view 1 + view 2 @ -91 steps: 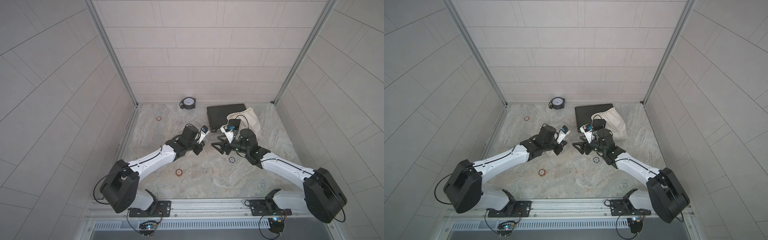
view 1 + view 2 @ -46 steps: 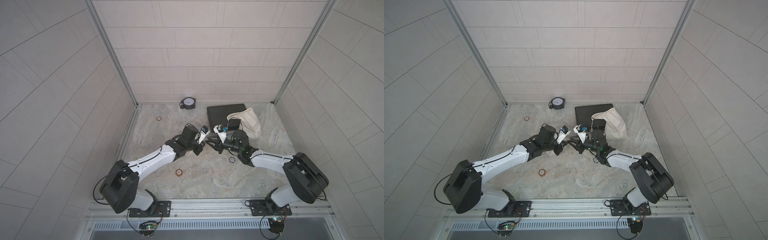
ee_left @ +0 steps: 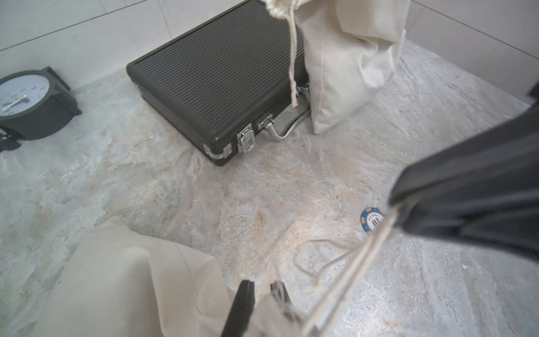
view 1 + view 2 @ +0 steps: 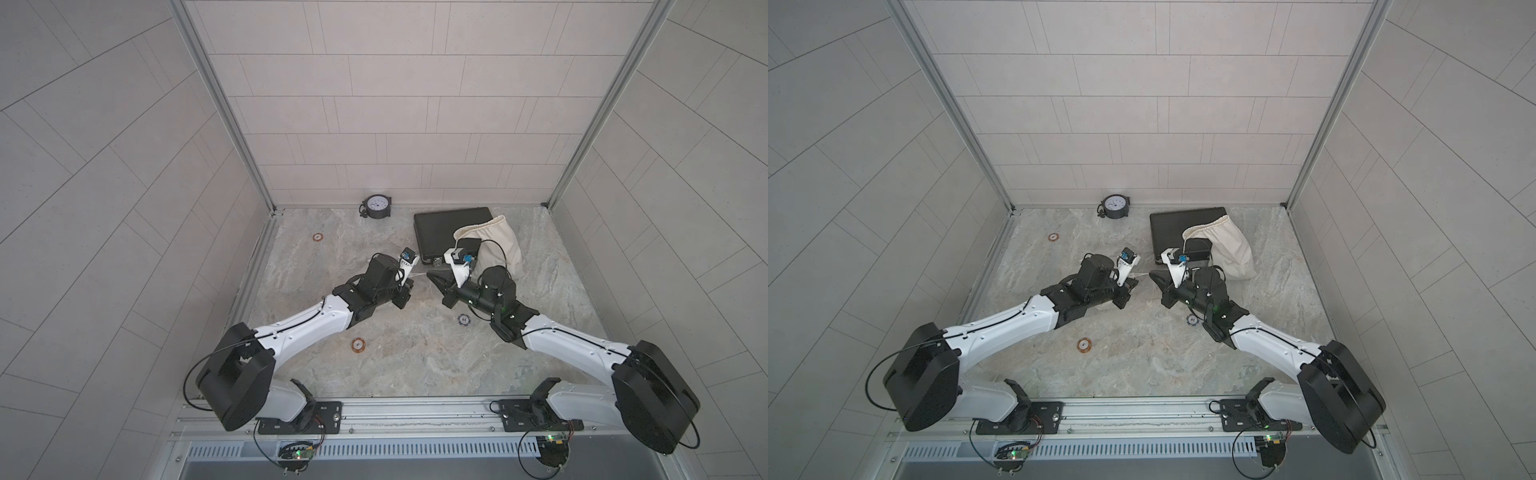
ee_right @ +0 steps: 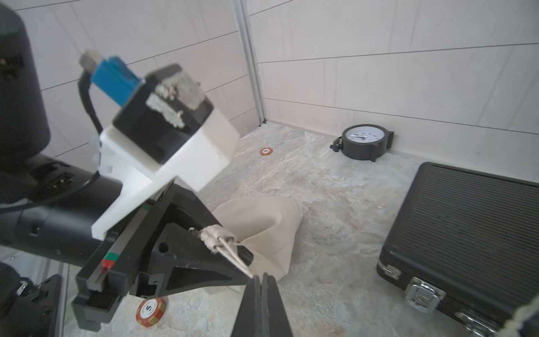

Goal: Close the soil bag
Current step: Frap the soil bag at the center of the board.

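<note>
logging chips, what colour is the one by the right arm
Blue chip; best seen in the left wrist view.

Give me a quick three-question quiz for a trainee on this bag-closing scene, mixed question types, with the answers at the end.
1. True or false: the black case is closed.
2. Short answer: which gripper pinches the small bag itself?
3. Multiple choice: the right gripper is shut on A) the black case, B) the small bag, C) the drawstring.
Key: 1 true; 2 the left gripper; 3 C.
</note>
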Controlling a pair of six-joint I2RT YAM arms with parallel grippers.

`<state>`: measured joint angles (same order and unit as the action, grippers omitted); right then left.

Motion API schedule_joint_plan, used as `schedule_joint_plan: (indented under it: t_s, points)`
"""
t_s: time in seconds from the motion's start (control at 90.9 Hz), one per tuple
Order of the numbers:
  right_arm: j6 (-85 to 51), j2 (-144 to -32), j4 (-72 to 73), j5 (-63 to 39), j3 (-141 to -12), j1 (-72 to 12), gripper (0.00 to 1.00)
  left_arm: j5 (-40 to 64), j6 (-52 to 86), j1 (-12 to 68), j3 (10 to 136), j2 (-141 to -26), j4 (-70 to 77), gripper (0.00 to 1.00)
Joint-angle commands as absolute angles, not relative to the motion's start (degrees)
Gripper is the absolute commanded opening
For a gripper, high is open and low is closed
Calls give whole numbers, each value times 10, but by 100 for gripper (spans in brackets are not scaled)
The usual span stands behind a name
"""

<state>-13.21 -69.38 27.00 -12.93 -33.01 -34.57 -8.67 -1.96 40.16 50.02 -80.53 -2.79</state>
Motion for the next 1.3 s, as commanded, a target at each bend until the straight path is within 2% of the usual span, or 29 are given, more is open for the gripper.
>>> schedule_joint_plan:
  t_s: [0.0, 0.088, 0.154, 0.33, 0.385, 0.418, 0.561, 0.759, 0.836, 1.057, 1.156, 1.255, 1.288]
  points:
    - [-153, -654, 239, 28, -318, -318, 0, -204, 46, 379, 471, -796, -104, 14]
    - [-156, -637, 218, 42, -319, -318, 0, -217, 67, 373, 461, -793, -107, 15]
    - [-146, -639, 208, 6, -329, -319, 0, -194, 62, 373, 456, -791, -101, 15]
    - [-85, -701, 180, -214, -388, -330, 0, -82, 3, 375, 445, -760, -60, 10]
    - [-78, -727, 197, -246, -388, -337, 23, -59, -18, 375, 452, -754, -59, 10]
    - [-77, -741, 211, -260, -385, -340, 29, -47, -28, 375, 458, -754, -63, 10]
    - [-55, -785, 236, -297, -394, -364, 45, -2, -61, 375, 477, -755, -76, 10]
    - [-44, -841, 287, -263, -411, -382, 52, 19, -72, 375, 483, -755, -80, 9]
    - [-47, -864, 315, -232, -412, -383, 51, 26, -73, 375, 482, -752, -80, 9]
    - [-54, -912, 357, -209, -428, -383, 36, 29, -75, 375, 484, -753, -84, 10]
    - [-62, -930, 382, -202, -425, -383, 22, 33, -74, 375, 483, -750, -85, 10]
    - [-67, -929, 394, -200, -422, -383, 0, 27, -74, 375, 480, -751, -91, 10]
    - [-68, -921, 399, -191, -417, -383, 0, 20, -73, 375, 480, -751, -97, 11]
